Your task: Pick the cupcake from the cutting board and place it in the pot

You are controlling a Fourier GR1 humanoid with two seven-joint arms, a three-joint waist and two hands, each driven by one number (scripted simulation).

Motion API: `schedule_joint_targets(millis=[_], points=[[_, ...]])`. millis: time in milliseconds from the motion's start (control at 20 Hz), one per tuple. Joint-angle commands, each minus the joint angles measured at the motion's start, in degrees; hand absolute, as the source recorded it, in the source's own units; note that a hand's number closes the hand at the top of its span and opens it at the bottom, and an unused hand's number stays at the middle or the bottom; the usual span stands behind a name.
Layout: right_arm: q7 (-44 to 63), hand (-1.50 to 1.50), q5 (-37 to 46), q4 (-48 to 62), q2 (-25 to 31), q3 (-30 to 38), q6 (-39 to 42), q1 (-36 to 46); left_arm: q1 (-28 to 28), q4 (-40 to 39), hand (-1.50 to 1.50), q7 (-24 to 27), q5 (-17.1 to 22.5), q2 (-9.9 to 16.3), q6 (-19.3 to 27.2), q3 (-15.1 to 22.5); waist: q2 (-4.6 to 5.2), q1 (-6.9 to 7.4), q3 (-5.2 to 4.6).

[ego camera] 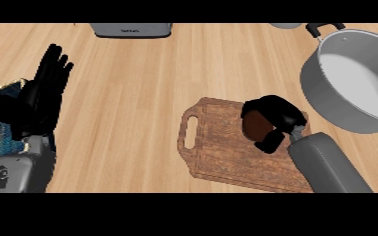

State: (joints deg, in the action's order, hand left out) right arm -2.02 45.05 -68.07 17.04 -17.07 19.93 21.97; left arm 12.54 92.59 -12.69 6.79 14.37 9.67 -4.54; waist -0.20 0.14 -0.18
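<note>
A brown wooden cutting board (221,147) with a handle slot lies on the counter at lower centre. On its right part sits the brown cupcake (255,125), mostly hidden by my right hand (279,115), whose fingers and thumb curl round it. A large grey pot (336,95) with a pale inside stands at the right edge, just beyond the board's far right corner. My left hand (43,97) stays at the left edge, fingers straight and pointing up, holding nothing.
A grey appliance (131,30) stands at the back of the counter, left of centre. The pot's black handle (325,28) sticks out toward the back left. Bare wooden counter (148,90) stretches between the left hand and the board.
</note>
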Motion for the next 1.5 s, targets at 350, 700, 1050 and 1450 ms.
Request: schedule_joint_targets(millis=[350,700,1050,1450], points=[[1.3,1.5,7.2,-23.1,-2.0,-12.8,0.0,-20.7,-1.3,-0.5,0.0,0.3,-1.3,-1.5,0.7,-1.2,-0.4,-2.03,0.11],[6.4,1.5,9.6,-47.0,4.8,-15.6,-0.9,-37.3,-3.6,2.6,0.0,-0.2,-0.4,-0.4,-1.7,-1.8,-0.04,-0.86,0.16],[7.8,1.5,0.9,-65.5,1.7,-3.6,-8.0,-42.8,-2.6,3.7,0.0,-2.6,0.0,0.3,-1.0,-2.6,-0.36,-2.23,0.21],[8.4,1.5,-7.6,-70.1,-3.7,13.0,-14.8,-40.0,-1.3,-0.8,0.0,1.5,-0.7,-0.3,-1.9,-2.8,0.24,-1.54,0.21]])
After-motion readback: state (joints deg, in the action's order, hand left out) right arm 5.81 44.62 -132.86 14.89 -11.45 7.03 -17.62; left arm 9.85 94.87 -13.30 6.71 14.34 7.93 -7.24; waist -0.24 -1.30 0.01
